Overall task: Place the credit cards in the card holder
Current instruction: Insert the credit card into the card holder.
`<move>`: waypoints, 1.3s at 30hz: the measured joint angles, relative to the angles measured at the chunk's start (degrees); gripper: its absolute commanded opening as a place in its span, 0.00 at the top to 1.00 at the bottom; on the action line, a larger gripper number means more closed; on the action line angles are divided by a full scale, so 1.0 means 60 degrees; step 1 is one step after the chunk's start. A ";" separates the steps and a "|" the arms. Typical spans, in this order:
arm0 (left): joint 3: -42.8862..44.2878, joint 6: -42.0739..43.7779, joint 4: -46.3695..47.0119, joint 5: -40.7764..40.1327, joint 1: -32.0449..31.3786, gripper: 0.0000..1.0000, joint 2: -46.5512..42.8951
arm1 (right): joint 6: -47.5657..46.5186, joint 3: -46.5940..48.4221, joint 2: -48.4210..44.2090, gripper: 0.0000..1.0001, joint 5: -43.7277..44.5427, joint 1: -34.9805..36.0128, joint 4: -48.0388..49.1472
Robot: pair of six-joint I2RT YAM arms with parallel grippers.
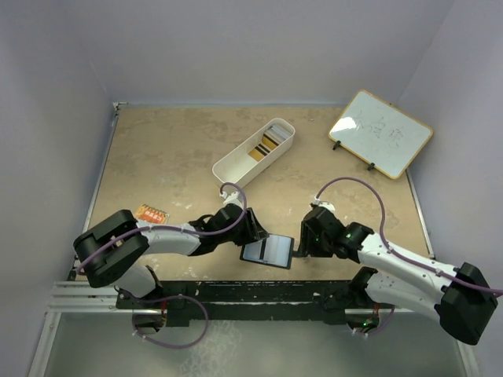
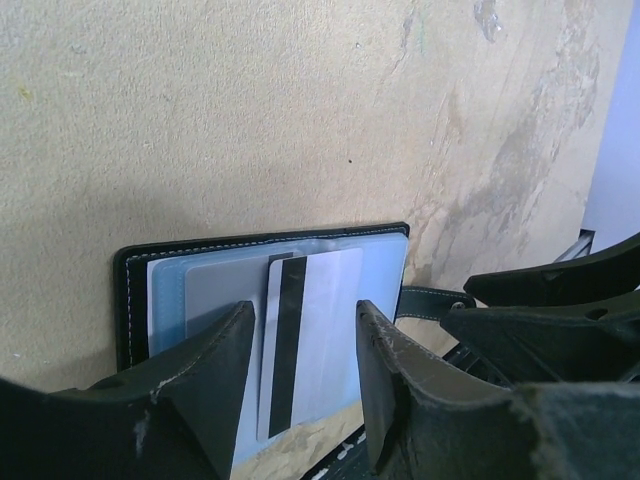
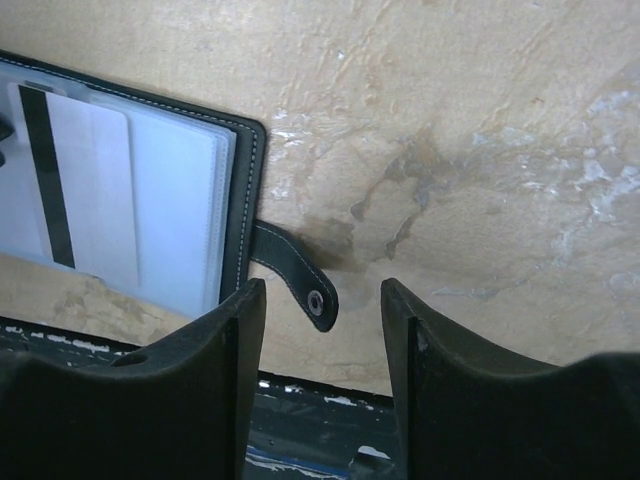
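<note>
The black card holder (image 1: 267, 251) lies open at the table's near edge, its blue-grey inside up. In the left wrist view a grey-white card with a black stripe (image 2: 312, 330) lies on the holder (image 2: 133, 290). My left gripper (image 1: 253, 232) hovers over that card, jaws open on either side of it (image 2: 305, 312). My right gripper (image 1: 302, 245) is open and empty just right of the holder, above the snap tab (image 3: 296, 277); it also shows in the right wrist view (image 3: 322, 292). More credit cards (image 1: 267, 142) stand in the white tray.
The long white tray (image 1: 236, 165) lies at the back centre. A small whiteboard (image 1: 380, 133) leans at the back right. An orange packet (image 1: 151, 214) lies at the left. The table's near edge and black rail (image 3: 330, 420) are right below both grippers.
</note>
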 measured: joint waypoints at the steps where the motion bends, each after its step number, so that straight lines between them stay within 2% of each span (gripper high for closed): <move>1: 0.0004 0.0000 -0.0025 -0.0025 -0.0022 0.56 -0.0015 | 0.0069 0.0018 0.0000 0.45 0.0029 0.0000 -0.0091; 5: 0.0007 0.0000 -0.0219 -0.0127 -0.0098 0.56 -0.0127 | 0.0291 0.0026 -0.0033 0.43 0.0178 0.0000 -0.0412; 11: 0.0000 -0.0011 -0.0288 -0.0168 -0.0182 0.56 -0.0197 | 0.0423 -0.0051 -0.0178 0.62 0.0229 0.0000 -0.0138; 17: -0.0091 -0.0117 -0.0080 -0.0168 -0.0321 0.55 -0.0186 | 0.0452 -0.0466 -0.0095 0.66 0.0208 0.0000 0.0550; 23: -0.0087 -0.0262 0.0022 -0.0208 -0.0539 0.55 -0.0142 | 0.0470 -0.0758 0.0259 0.78 -0.0066 0.0000 0.1286; 39: 0.0022 -0.0503 0.0809 -0.0262 -0.0805 0.55 0.0328 | 0.0532 -0.1155 0.0517 0.90 -0.0648 0.0000 0.2823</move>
